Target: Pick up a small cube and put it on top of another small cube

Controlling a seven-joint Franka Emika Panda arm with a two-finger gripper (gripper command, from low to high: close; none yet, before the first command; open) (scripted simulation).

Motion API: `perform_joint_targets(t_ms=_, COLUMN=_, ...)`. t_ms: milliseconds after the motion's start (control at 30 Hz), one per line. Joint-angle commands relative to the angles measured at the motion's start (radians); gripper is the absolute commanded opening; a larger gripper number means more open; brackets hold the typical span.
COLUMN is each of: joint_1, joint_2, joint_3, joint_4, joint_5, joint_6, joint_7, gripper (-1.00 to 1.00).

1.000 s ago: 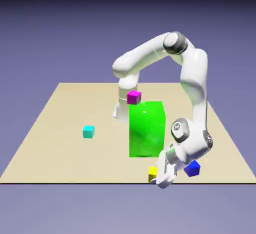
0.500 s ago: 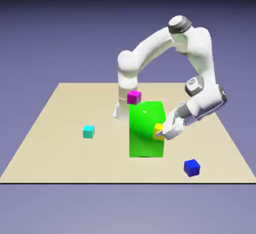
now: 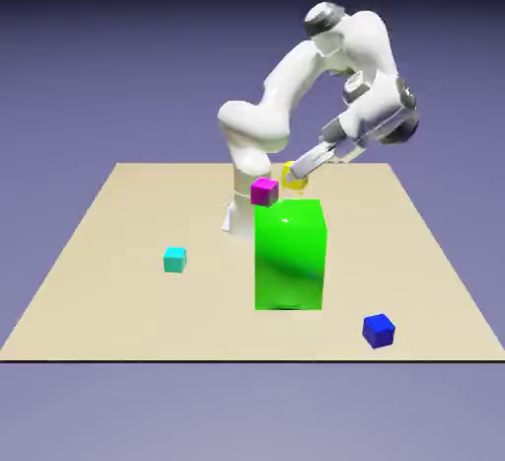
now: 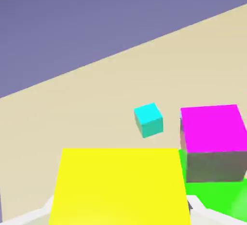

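My gripper (image 3: 296, 175) is shut on the small yellow cube (image 3: 293, 177) and holds it in the air, tilted, just above the back of the big green block (image 3: 290, 254). The magenta-pink cube (image 3: 263, 191) sits on the green block's top at its far left corner, a little to the exterior view's left of the yellow cube and slightly lower. In the hand view the yellow cube (image 4: 119, 185) fills the bottom and hides the finger tips. There the magenta-pink cube (image 4: 212, 139) shows at the right, resting on the green block (image 4: 217, 197).
A cyan cube (image 3: 175, 260) lies on the tan table (image 3: 118, 232) at the exterior view's left; it shows as the cyan cube (image 4: 149, 120) in the hand view too. A blue cube (image 3: 379, 330) lies near the table's front edge at the right.
The gripper has carried the yellow cube from the table's front edge up past the green block's right side to above its top, close to the magenta-pink cube.
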Motion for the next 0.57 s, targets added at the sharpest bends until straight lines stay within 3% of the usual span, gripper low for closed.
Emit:
perform_joint_targets(t_ms=0, joint_1=0.036, joint_2=0.005, joint_3=-0.036, joint_4=-0.019, joint_5=-0.005, joint_6=-0.018, joint_7=0.002, gripper=-1.00)
perform_joint_targets(t_ms=233, joint_1=0.231, joint_2=0.033, joint_3=-0.229, joint_4=-0.122, joint_5=-0.040, joint_6=-0.109, joint_7=0.014, gripper=-1.00)
perform_joint_targets(t_ms=400, joint_1=0.263, joint_2=0.015, joint_3=-0.214, joint_4=-0.302, joint_5=-0.009, joint_6=0.041, joint_7=0.028, gripper=-1.00)
perform_joint_targets(t_ms=433, joint_1=0.263, joint_2=0.015, joint_3=-0.214, joint_4=-0.302, joint_5=-0.009, joint_6=0.041, joint_7=0.028, gripper=1.00)
perform_joint_targets(t_ms=533, joint_1=0.250, joint_2=0.022, joint_3=-0.220, joint_4=-0.230, joint_5=-0.022, joint_6=-0.019, joint_7=0.023, gripper=1.00)
